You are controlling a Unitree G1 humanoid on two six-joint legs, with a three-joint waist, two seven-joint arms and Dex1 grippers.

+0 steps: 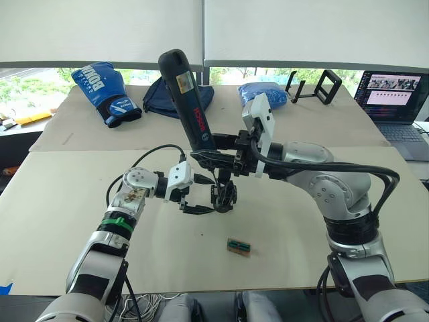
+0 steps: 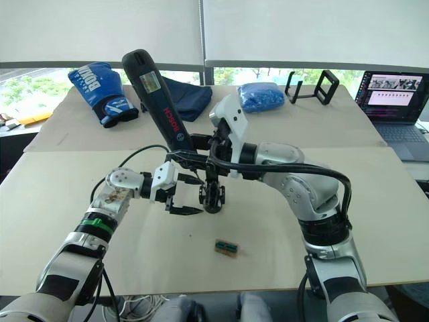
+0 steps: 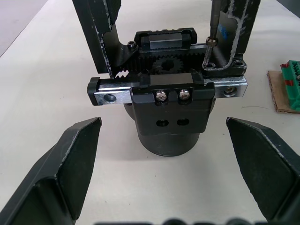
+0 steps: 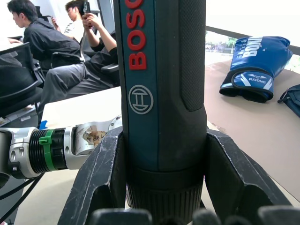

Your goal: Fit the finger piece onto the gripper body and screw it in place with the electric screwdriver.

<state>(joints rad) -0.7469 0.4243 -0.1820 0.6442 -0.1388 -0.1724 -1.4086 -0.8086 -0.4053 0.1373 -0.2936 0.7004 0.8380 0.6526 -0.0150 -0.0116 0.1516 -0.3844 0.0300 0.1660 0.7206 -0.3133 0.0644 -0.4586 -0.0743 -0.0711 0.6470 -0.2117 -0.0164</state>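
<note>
The gripper body [image 3: 168, 112] stands upright on its round base on the table, also seen from the head view [image 1: 224, 194]. My left gripper [image 3: 162, 123] is open, one finger on each side of the base and not touching it. A black finger piece [image 3: 239, 28] stands on the right end of the body's rail. The electric screwdriver [image 1: 188, 100] leans back to the left with my right gripper [image 4: 164, 135] shut around its lower barrel. Its thin bit [image 3: 211, 33] comes down onto a screw at the foot of that finger piece.
A small green-and-tan block [image 1: 239, 246] lies on the table in front of the gripper body. At the back lie a blue boxing glove [image 1: 107, 90], a dark bag [image 1: 164, 94], a blue pouch [image 1: 265, 94], a black stand [image 1: 315, 87] and a laptop [image 1: 395, 100]. People [image 4: 56, 61] sit beyond the table.
</note>
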